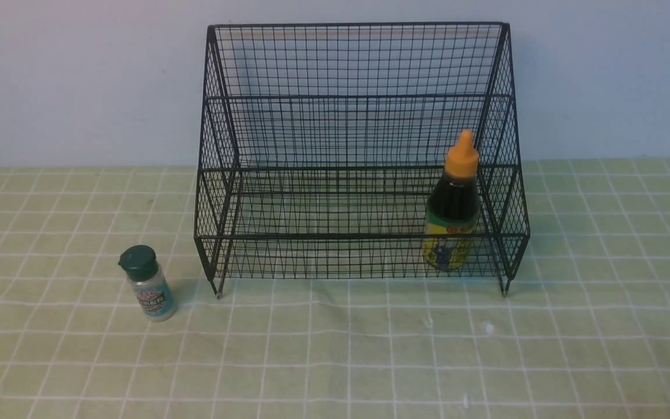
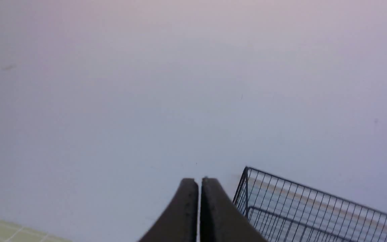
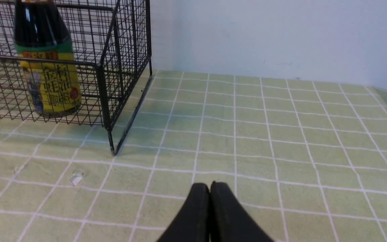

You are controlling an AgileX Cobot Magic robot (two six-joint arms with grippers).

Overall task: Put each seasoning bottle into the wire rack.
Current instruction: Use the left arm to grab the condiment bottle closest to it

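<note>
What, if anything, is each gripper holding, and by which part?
Nothing is held: the left gripper and right gripper are both shut with nothing between their fingertips.

green checked tablecloth (image 1: 370, 349), pale wall (image 1: 79, 75)

All three catch the wire rack (image 1: 358, 169): front camera head-on, left wrist angled up at the wall (image 2: 146, 84), right wrist low beside its corner.

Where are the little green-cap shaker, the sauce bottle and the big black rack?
shaker (image 1: 148, 283): front view, on its clear body.
sauce bottle (image 1: 453, 202): front view, on its dark middle.
rack (image 1: 323, 236): front view, on its front rail.
</note>
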